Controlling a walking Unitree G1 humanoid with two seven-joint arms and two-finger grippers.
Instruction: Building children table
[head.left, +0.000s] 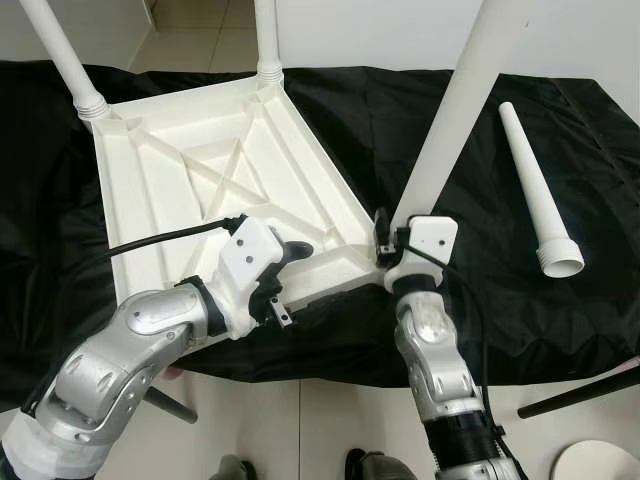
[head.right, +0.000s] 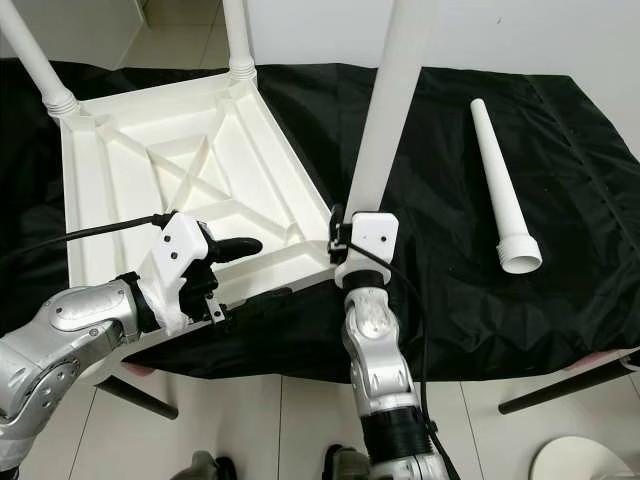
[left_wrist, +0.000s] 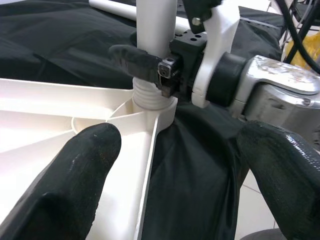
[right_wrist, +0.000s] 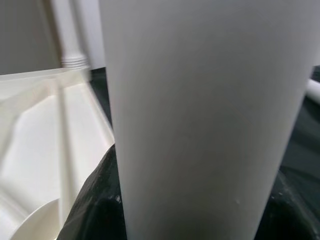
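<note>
Tabletop (head.left: 215, 185) inverted on black cloth (head.left: 560, 160). Your right end effector (head.left: 385, 243) clamps upright leg (head.left: 455, 110) at corner socket; left end effector (head.left: 290, 285) open astride tabletop edge.

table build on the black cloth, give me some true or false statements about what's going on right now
1. The white tabletop lies upside down on the black cloth. True.
2. All four legs are fitted. False: one loose leg lies on the cloth, apart from the tabletop.
3. The right hand grips a leg standing in the tabletop's near corner. True.
4. The left hand is shut around a leg. False: its fingers are spread open either side of the tabletop's edge.
5. Two legs stand at the far corners. True: far left leg and far right leg.
</note>
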